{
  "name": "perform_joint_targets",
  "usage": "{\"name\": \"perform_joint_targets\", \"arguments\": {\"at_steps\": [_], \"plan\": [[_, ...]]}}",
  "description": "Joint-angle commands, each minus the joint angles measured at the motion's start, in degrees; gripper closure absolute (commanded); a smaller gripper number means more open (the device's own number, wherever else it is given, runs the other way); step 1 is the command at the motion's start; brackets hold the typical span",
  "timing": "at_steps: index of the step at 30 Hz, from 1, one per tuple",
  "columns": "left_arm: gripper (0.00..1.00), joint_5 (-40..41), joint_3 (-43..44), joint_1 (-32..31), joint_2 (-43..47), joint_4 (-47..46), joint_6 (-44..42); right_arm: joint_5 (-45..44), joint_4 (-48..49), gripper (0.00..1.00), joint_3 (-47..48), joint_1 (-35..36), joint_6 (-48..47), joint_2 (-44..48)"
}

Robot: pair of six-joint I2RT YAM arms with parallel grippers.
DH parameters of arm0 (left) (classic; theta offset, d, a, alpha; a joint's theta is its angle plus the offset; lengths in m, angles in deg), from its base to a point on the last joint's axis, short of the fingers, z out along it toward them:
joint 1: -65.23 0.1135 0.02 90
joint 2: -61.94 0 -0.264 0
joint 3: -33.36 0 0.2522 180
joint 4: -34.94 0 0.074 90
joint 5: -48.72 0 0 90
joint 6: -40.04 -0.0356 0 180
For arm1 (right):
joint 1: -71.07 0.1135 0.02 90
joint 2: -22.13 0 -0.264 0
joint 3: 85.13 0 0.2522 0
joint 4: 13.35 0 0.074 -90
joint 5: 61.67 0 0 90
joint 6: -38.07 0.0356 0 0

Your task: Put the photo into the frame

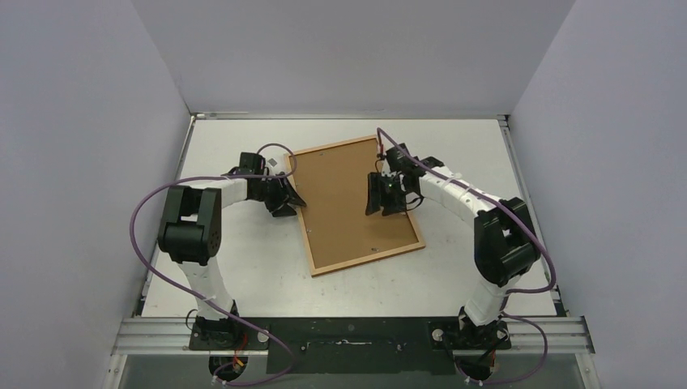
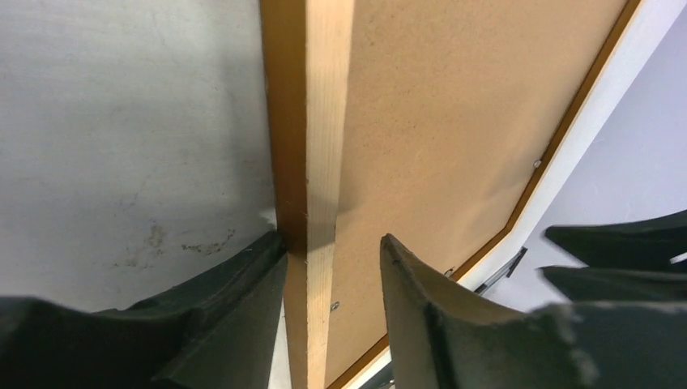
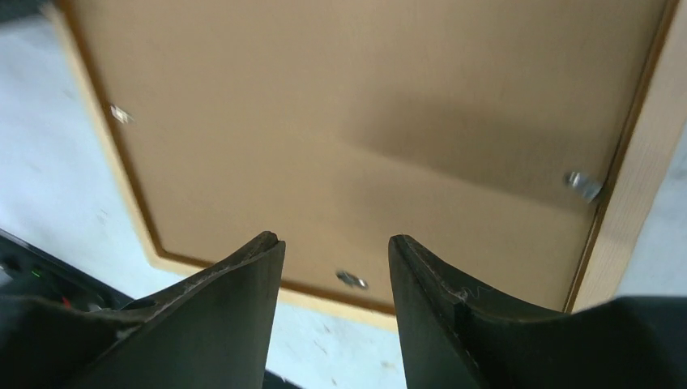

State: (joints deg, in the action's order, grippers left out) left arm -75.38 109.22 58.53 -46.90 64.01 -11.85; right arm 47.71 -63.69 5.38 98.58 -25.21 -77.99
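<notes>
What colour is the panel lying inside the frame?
Plain tan-brown, no pattern; the backing panel inside the frame shows best in the right wrist view.

Overhead camera looks down from high behind, far off; both wrist cameras peer close onto the frame (image 2: pixel 324 121), which all three share.

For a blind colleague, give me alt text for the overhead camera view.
A wooden frame lies back-up and askew on a white table, brown backing panel showing. The left gripper is at its left edge, the right gripper over its right half.
</notes>
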Motion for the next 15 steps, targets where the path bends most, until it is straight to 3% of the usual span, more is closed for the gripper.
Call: {"name": "perform_joint_targets", "arguments": {"at_steps": [1, 9, 15], "plan": [[0.60, 6.3, -1.2, -0.7, 0.5, 3.7, -1.1, 2.4, -3.8, 0.50, -4.6, 1.5, -3.1, 1.7], [0.76, 7.8, -1.9, -0.7, -1.0, 3.9, -1.3, 7.5, 1.7, 0.59, -8.5, 3.6, 1.4, -2.0], [0.78, 7.6, -1.9, -0.7, -1.6, 4.2, -1.6, 7.9, 2.9, 0.62, -10.5, 3.8, 3.0, -4.0]]}}
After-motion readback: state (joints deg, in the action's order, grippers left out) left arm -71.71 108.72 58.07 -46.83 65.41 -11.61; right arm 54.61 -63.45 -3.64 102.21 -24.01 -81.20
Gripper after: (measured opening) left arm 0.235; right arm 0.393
